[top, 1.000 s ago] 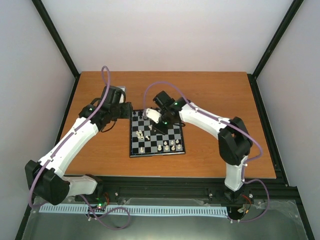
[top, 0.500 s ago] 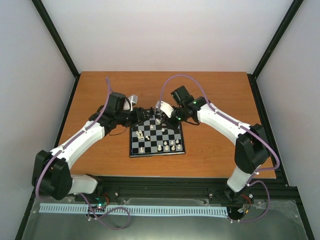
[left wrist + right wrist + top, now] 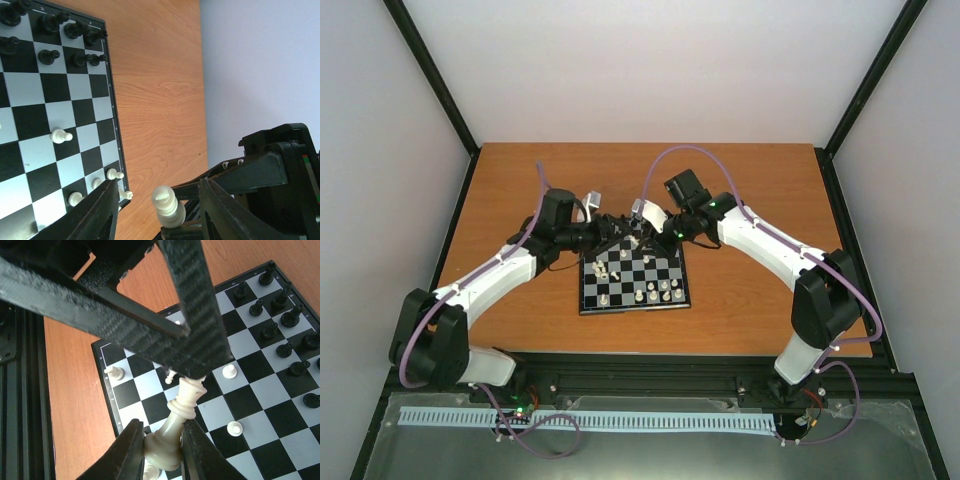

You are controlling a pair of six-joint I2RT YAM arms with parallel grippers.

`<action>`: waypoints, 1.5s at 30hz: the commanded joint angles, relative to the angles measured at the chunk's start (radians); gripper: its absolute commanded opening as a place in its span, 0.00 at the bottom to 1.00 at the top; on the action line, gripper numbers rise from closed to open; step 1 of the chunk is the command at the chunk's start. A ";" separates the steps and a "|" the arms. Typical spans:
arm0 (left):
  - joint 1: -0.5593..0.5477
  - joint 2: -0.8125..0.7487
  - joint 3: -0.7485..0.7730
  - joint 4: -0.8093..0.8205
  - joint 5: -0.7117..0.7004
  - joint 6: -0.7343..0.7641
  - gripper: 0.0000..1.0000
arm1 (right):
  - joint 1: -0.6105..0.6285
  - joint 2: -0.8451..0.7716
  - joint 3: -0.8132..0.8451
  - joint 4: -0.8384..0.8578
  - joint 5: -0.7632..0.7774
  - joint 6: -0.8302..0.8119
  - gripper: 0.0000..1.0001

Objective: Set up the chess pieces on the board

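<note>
While left end effector (image 3: 156, 187) straddles it | right end effector (image 3: 161, 429) pinches cream piece (image 3: 187, 397)

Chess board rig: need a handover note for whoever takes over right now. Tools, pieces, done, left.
The left tool is open, its fingers either side of a tall white piece, not gripping.
The right tool is shut on that piece's base, holding it above the board; looks like a handover.
Done: black pieces stand in two rough rows along one edge; several white pieces stand on the board, some scattered mid-board.
Left: pass or place the held piece, then complete and tidy the white side. Exact squares not checkable.
</note>
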 commanded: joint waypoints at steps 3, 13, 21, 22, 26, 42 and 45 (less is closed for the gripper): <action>-0.036 0.036 0.027 0.069 0.035 -0.039 0.45 | -0.003 -0.022 0.005 0.014 -0.027 0.012 0.17; -0.062 0.058 0.042 0.054 0.019 -0.029 0.38 | -0.003 -0.016 0.004 0.016 -0.038 0.013 0.17; -0.067 0.082 0.057 0.052 0.015 -0.025 0.31 | -0.003 -0.009 0.004 0.013 -0.044 0.011 0.17; -0.067 0.085 0.060 0.053 0.015 -0.023 0.30 | -0.002 -0.008 0.004 0.012 -0.045 0.011 0.17; -0.067 0.094 0.067 0.048 0.016 -0.014 0.23 | -0.002 -0.006 0.002 0.011 -0.044 0.008 0.17; -0.120 -0.044 0.123 -0.260 -0.265 0.261 0.12 | -0.120 -0.091 0.003 -0.038 -0.126 -0.042 0.53; -0.194 -0.092 0.111 -0.302 -0.442 0.350 0.12 | -0.148 -0.126 0.019 -0.067 -0.110 -0.049 0.56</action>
